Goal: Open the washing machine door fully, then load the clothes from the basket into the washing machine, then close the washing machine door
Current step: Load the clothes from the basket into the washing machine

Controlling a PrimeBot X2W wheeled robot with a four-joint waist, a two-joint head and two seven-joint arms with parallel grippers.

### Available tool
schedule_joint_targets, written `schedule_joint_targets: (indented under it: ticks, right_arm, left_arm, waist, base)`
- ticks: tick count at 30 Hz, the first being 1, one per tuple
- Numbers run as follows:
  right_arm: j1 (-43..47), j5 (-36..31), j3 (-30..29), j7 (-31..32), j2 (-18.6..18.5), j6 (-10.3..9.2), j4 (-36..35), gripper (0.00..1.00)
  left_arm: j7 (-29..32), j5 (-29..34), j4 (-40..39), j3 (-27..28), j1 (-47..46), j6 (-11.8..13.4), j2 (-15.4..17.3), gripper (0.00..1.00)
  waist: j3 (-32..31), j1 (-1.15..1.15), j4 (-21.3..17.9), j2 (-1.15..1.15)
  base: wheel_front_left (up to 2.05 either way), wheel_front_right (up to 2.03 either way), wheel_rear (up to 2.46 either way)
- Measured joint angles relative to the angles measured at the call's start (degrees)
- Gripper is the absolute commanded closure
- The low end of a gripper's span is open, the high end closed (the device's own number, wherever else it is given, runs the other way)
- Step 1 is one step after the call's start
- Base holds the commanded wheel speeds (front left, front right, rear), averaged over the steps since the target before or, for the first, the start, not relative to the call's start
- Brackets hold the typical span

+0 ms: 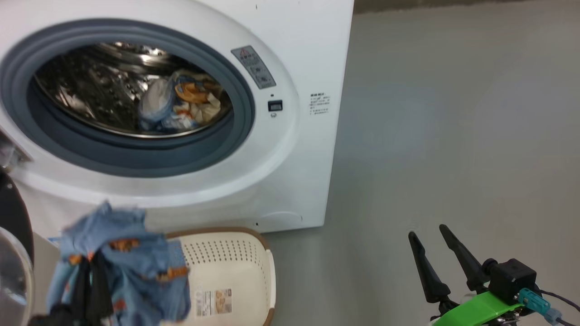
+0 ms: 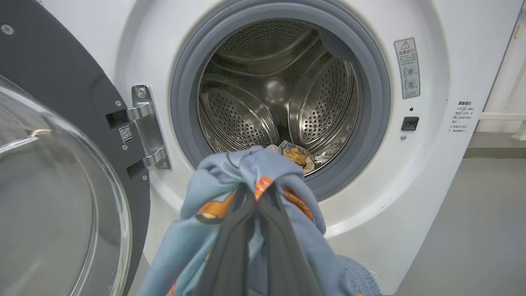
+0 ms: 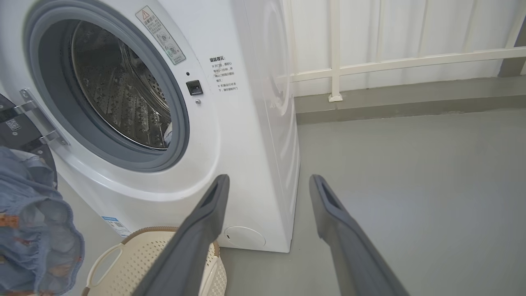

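Note:
The washing machine [image 1: 294, 149] stands with its door [image 2: 61, 82] swung wide to the left, hinge showing. My left gripper [image 2: 257, 193] is shut on a blue piece of the clothes [image 2: 213, 185] with orange print, held up in front of the drum opening and above the basket [image 1: 226, 258]. In the head view that bundle [image 1: 122, 253] hangs at the lower left around my left gripper [image 1: 90, 267]. More clothes [image 1: 181, 104] lie inside the steel drum [image 2: 279, 90]. My right gripper [image 1: 427, 232] is open over bare floor to the right, nothing between its fingers [image 3: 205, 213].
The cream basket [image 3: 119, 263] sits on the grey floor against the machine's front. The door's glass bowl [image 2: 53, 197] bulges out close on my left. A white railing [image 3: 337, 65] and wall run behind the machine on the right.

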Motion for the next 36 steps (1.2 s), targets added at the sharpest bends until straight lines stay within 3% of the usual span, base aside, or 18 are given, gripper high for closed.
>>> schedule_joint_targets:
  ticks: [13,27,36]
  right_arm:
    - [-5.9,-0.5,1.1,0.0,0.1,0.00,-1.3,0.00]
    - [-10.8,-0.4,2.4,-1.4,1.3,0.00,-0.7,0.00]
    - [-14.7,0.2,4.3,-2.1,2.4,0.00,0.5,0.00]
  left_arm:
    - [-0.2,2.6,1.3,3.9,-23.9,-4.7,-0.4,1.00]
    - [-0.4,4.2,6.8,9.3,-43.6,-6.6,1.7,1.00]
    - [-0.4,4.3,19.3,10.6,-55.8,-7.6,3.8,1.00]
  waist:
    - [11.0,0.00,-0.9,0.00]
    - [21.5,0.00,-4.0,0.00]
    - [30.1,0.00,-6.7,0.00]
  base:
    - [0.00,0.00,0.00]
    - [0.00,0.00,0.00]
    - [0.00,0.00,0.00]
